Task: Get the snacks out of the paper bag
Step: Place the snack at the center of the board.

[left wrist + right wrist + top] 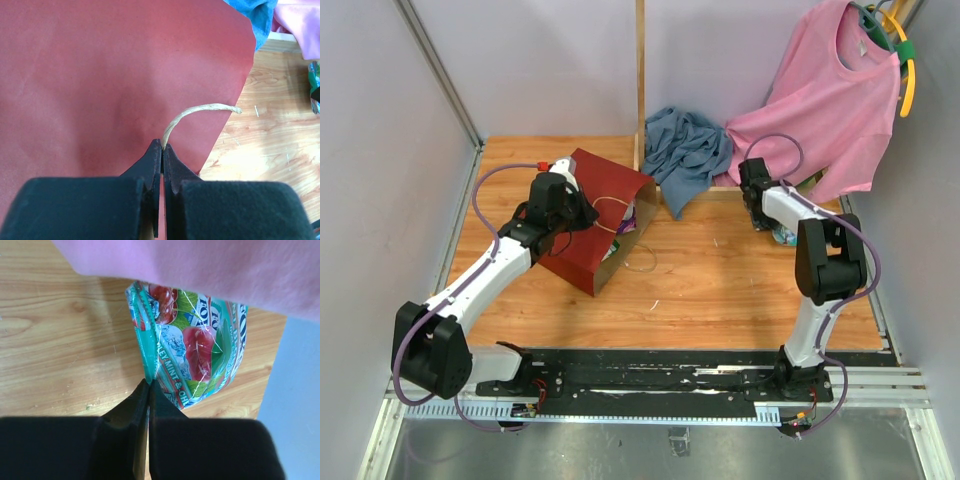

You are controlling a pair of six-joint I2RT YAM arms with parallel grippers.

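Observation:
The dark-red paper bag [582, 232] lies on its side at the left of the table, its brown mouth facing right. A few snacks [626, 220] show inside that mouth. My left gripper [584, 212] sits on top of the bag. In the left wrist view, the left gripper [163, 146] is shut on the bag's cord handle [200, 109] over the red paper [100, 75]. My right gripper [149, 382] is shut on the edge of a green candy packet [195, 350], low over the table at the far right [783, 236].
A pink shirt [830, 100] hangs on a hanger at the back right, and its hem drapes over the green packet [200, 265]. Blue cloth [685, 150] is heaped by a wooden post [640, 80]. The bag's other cord loop [640, 262] lies on the wood. Walls close in both sides.

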